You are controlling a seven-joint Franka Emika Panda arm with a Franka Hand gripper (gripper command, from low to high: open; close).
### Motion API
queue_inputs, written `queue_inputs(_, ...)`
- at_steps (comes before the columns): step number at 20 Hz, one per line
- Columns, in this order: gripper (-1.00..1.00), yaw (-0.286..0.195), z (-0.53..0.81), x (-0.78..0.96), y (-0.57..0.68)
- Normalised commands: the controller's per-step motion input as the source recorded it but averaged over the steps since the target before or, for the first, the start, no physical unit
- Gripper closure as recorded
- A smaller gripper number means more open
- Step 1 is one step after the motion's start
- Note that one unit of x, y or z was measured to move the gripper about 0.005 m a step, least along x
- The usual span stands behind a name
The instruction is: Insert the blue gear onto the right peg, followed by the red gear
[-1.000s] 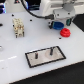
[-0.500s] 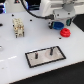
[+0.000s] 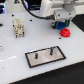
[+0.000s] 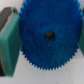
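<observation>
Nearest the lens in the exterior view, in the lower centre of the frame, lies the base plate on the white table, grey with a black border and two thin dark pins standing on it. The right peg is bare: nothing is seated on it.

Farther back, at the frame's upper right, the red gear rests on the table. Just above and left of it hangs the gripper, with a patch of blue between its fingers. At the upper left stands a small pale fixture, well apart from the rest.

The wrist view fills in what the exterior view blurs. The blue gear fills most of that frame, its teeth and dark centre hole clear, with teal fingers against its rim. So the gripper is clamped on the blue gear, still down at the table near the red one.

As I judge it, the risk lies in alignment. The wrist view shows neither peg, so the hole must be centred without that camera's help. A slight offset would land the gear's face on the pin's tip. A tilted gear could jam, or slip in the fingers.
</observation>
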Motion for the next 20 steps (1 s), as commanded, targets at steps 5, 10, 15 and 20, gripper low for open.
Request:
queue_inputs(5, 1.0, 0.0, 0.55, 0.26, -0.14)
queue_inputs(10, 1.0, 0.0, 0.61, 0.48, -0.25)
queue_inputs(15, 1.0, 0.0, 0.53, 0.58, -0.33)
queue_inputs(20, 1.0, 0.0, 0.43, 0.68, -0.28)
